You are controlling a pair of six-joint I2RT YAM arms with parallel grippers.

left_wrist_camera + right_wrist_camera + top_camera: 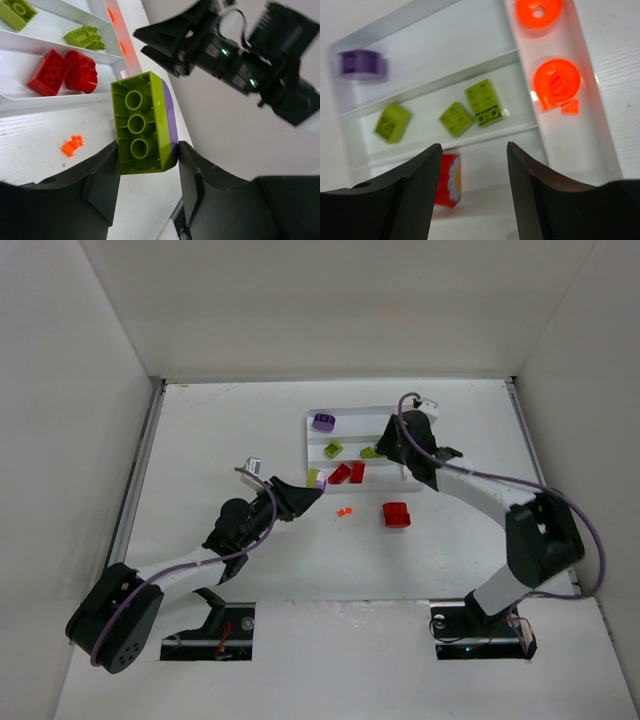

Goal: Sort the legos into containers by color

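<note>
The white tray (pixel 307 440) lies at the table's back centre. It holds a purple brick (pixel 323 422), lime bricks (pixel 333 449) and red bricks (pixel 348 473). My left gripper (pixel 315 482) is shut on a lime brick with a purple layer (pixel 145 122), held just off the tray's near left corner. My right gripper (pixel 474 155) is open and empty above the tray's right part. In the right wrist view, lime bricks (pixel 456 119) lie in the middle slot, the purple brick (pixel 360 63) in the far slot, and orange round pieces (pixel 556 82) in the narrow end slot.
A red brick (pixel 396 514) and tiny orange pieces (pixel 344 511) lie loose on the table in front of the tray. The right arm (pixel 235 55) hangs close to the right of my left gripper. White walls enclose the table on three sides.
</note>
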